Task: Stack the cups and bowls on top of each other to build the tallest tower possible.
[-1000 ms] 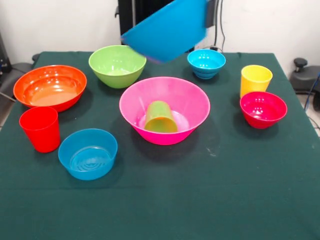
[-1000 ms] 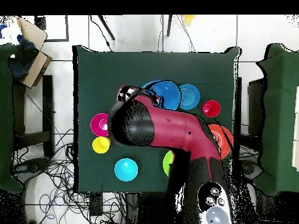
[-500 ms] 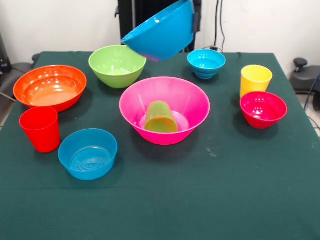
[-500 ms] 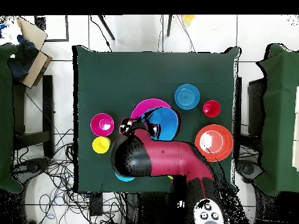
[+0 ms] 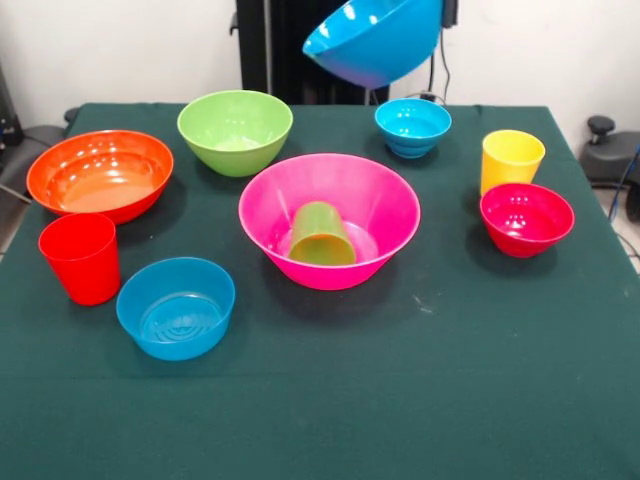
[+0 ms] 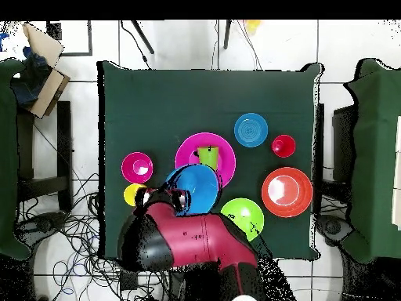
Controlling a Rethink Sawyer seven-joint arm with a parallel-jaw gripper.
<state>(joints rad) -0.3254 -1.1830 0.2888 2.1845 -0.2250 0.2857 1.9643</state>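
Note:
My gripper (image 5: 444, 12) holds the large blue bowl (image 5: 375, 40) by its rim, tilted and high above the table, partly over the big pink bowl. In the overhead view the gripper (image 6: 174, 197) and the blue bowl (image 6: 196, 188) overlap the pink bowl's near rim. The biggest pink bowl (image 5: 330, 220) stands mid-table with the green cup (image 5: 320, 235) lying on its side inside. The lime green bowl (image 5: 235, 130), orange bowl (image 5: 100, 175), red cup (image 5: 80, 257), small translucent blue bowl (image 5: 176, 307), yellow cup (image 5: 511, 160) and magenta-red bowl (image 5: 526, 218) stand apart around it.
The dark green cloth (image 5: 400, 400) covers the table. In the overhead view the red arm (image 6: 188, 239) hides the cyan bowl and part of the yellow cup (image 6: 131, 194). Chairs and cables surround the table.
The held blue bowl has swung from above the lime green and pink bowls to the right and higher in the front view. The arm has drawn back toward its base.

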